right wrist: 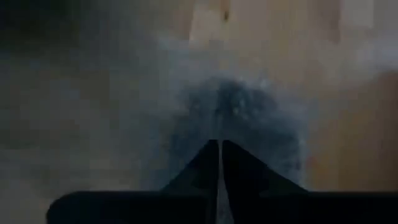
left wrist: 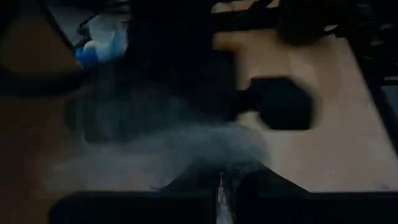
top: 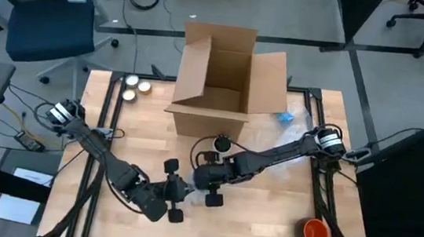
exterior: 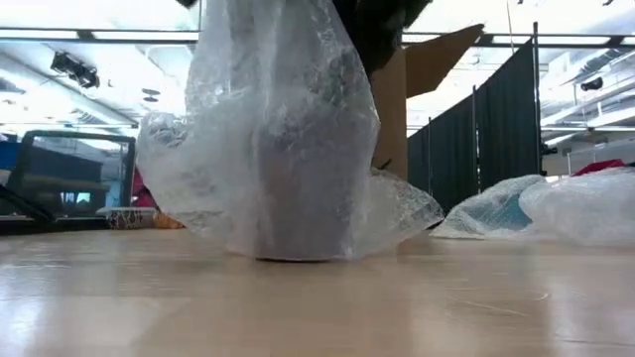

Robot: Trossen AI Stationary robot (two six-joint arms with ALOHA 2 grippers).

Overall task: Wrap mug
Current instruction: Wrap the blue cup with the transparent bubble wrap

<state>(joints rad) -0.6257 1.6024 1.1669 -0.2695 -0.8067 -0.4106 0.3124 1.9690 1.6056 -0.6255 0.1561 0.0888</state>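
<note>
Right gripper (right wrist: 219,144): jaws closed together, pinching a gathered fold of bubble wrap (exterior: 283,119). Position: table centre, just in front of the cardboard box (top: 219,84).

Left gripper (left wrist: 221,180): jaws likewise closed to a slit, with wrap film bunched at the tips. Position: just beside the right gripper, toward the front edge.

Mug (exterior: 298,188): stands upright on the table (exterior: 317,307), a dark form inside the wrap, which tents over it and trails onto the wood.

Handling note: the step appears to be gathering the wrap above the mug. Both pinches should stay firm and the film be drawn snug without tipping the mug.

Not determinable: mug handle, colour and rim; whether the wrap passes under the base; the mug itself in the high view, where the arms cover it.
</note>
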